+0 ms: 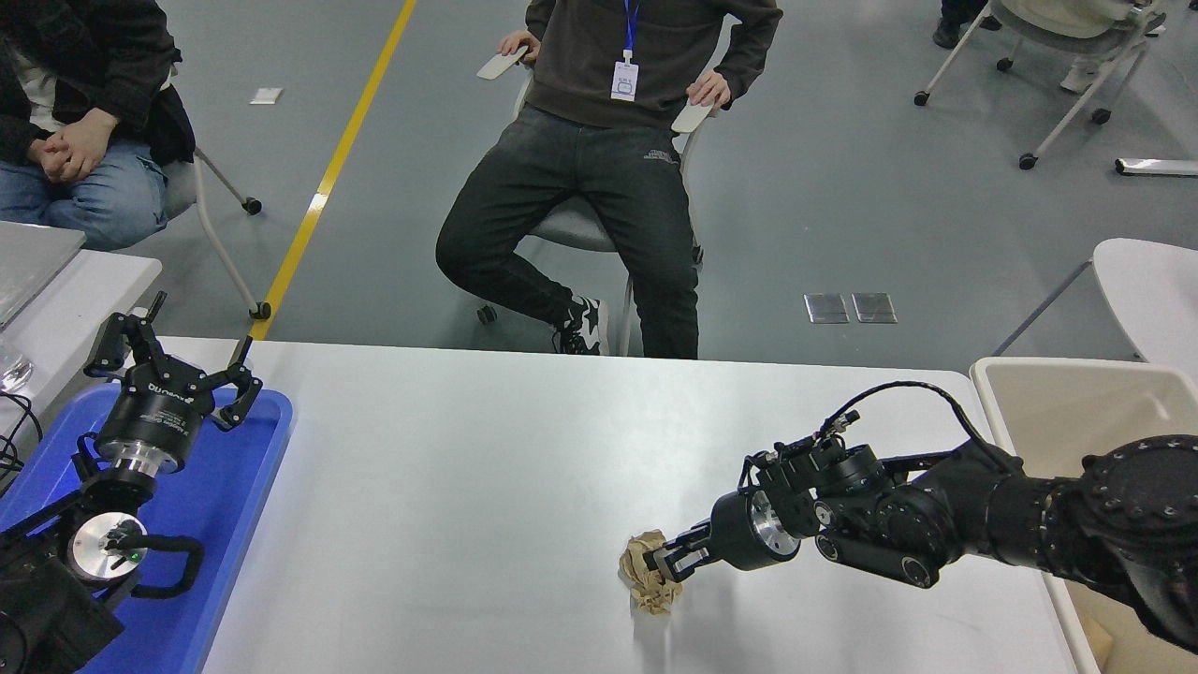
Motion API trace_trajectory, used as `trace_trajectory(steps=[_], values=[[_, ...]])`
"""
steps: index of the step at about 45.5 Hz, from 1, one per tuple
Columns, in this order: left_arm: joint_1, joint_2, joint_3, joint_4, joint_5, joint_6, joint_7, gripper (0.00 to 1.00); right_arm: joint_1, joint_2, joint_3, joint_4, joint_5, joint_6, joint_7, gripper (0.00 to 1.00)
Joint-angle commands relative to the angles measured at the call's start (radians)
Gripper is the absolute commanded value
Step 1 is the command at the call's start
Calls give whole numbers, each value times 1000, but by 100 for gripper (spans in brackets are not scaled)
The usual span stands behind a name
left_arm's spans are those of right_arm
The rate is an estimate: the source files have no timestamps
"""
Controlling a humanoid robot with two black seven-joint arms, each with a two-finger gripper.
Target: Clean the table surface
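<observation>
Head view: right hand (666, 564) pinching crumpled brown paper (648, 582) on table surface (468, 487); fingertips partly buried.

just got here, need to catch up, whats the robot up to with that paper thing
The robot's right gripper is closed on a crumpled wad of brown paper that sits on the plain white table surface. A beige plastic bin stands at the table's right end. The left gripper is parked, open, above a blue plastic tray. Two people sit on chairs beyond the table.
</observation>
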Motion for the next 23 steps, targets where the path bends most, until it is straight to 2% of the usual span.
trace_trajectory(steps=[1, 15, 23], values=[[0, 0, 0, 0, 0, 0, 0, 100, 38, -23, 25, 7, 41, -1, 56, 0], [0, 0, 0, 0, 0, 0, 0, 100, 107, -99, 28, 46, 208, 0, 159, 0], [0, 0, 0, 0, 0, 0, 0, 100, 112, -115, 62, 50, 258, 0, 185, 0]])
